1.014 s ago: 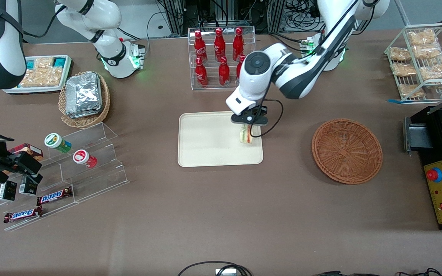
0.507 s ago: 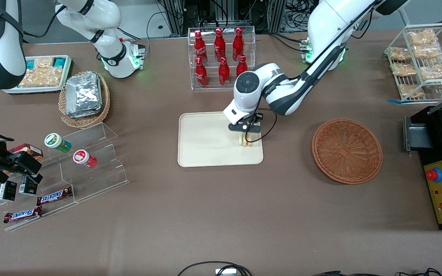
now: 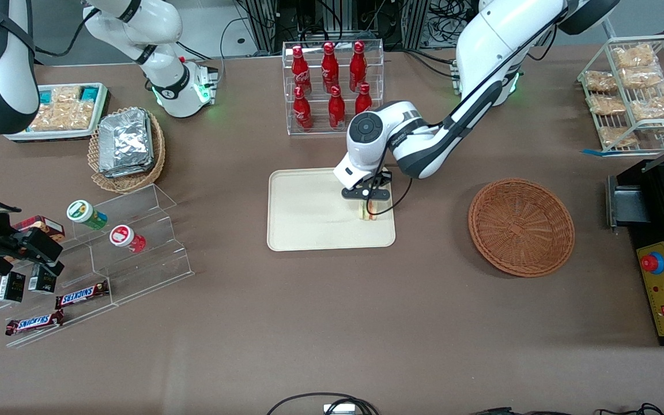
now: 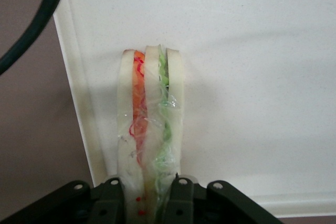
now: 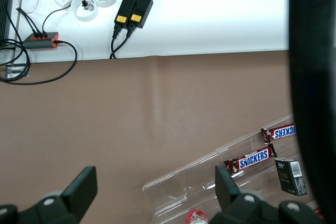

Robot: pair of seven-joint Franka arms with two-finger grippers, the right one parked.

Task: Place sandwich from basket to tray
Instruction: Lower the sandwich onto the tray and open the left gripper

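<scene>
The sandwich (image 4: 149,124) is a wrapped wedge of pale bread with orange and green layers. It stands on edge on the cream tray (image 4: 252,66), close to the tray's rim at the working arm's end. My gripper (image 4: 148,192) is shut on the sandwich, one finger on each bread face. In the front view the gripper (image 3: 368,184) is low over the tray (image 3: 309,225), with the sandwich (image 3: 369,211) partly showing under it. The reddish-brown wicker basket (image 3: 521,226) sits empty beside the tray, toward the working arm's end of the table.
A clear rack of red bottles (image 3: 332,86) stands farther from the front camera than the tray. A tan basket of foil packets (image 3: 126,147), a white snack tray (image 3: 64,110) and acrylic steps with snacks (image 3: 107,253) lie toward the parked arm's end. A black control box (image 3: 663,288) edges the working arm's end.
The gripper has come down with the sandwich from above the tray until the sandwich rests on the tray surface. The arm's wrist has dropped lower and shifted slightly toward the parked arm's end.
</scene>
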